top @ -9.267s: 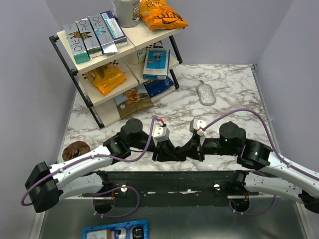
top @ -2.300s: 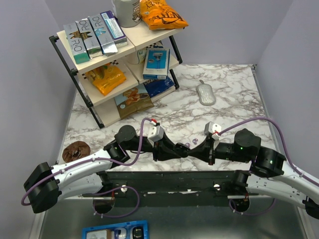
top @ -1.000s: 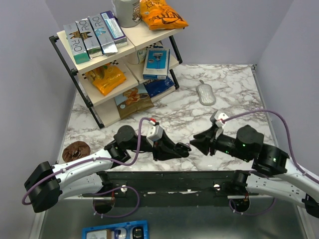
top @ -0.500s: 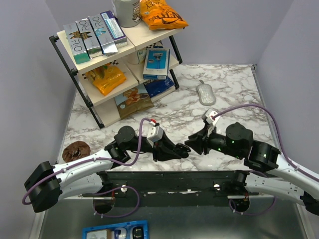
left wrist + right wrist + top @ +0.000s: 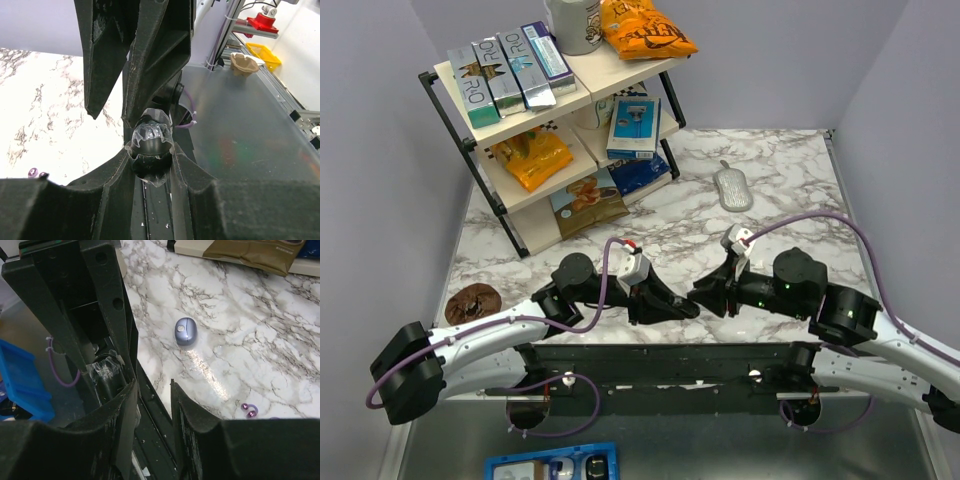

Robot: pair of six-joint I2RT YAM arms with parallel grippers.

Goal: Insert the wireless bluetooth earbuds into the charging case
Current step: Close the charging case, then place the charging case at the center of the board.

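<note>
Charging case (image 5: pixel 185 331) is lying by itself on the marble table (image 5: pixel 260 340), and it looks closed to me. Your purple earbuds (image 5: pixel 248 410) are loose on the marble, nearer the right gripper (image 5: pixel 153 385), whose fingers stand partway apart with nothing between them. Your left gripper (image 5: pixel 151 152) is clamped tight on a glossy black oval thing (image 5: pixel 152 140).

One charging case (image 5: pixel 186 331); two purple earbuds (image 5: pixel 244 407).

The marble tabletop (image 5: pixel 780 170) bears a shelf rack (image 5: pixel 535 228) in its far left corner, a grey oval pad (image 5: pixel 732 188) toward the far right corner and a brown disc (image 5: pixel 472 300) at the left edge. The charging case (image 5: pixel 186 332) and purple earbuds (image 5: pixel 247 410) lie near the near edge.
</note>
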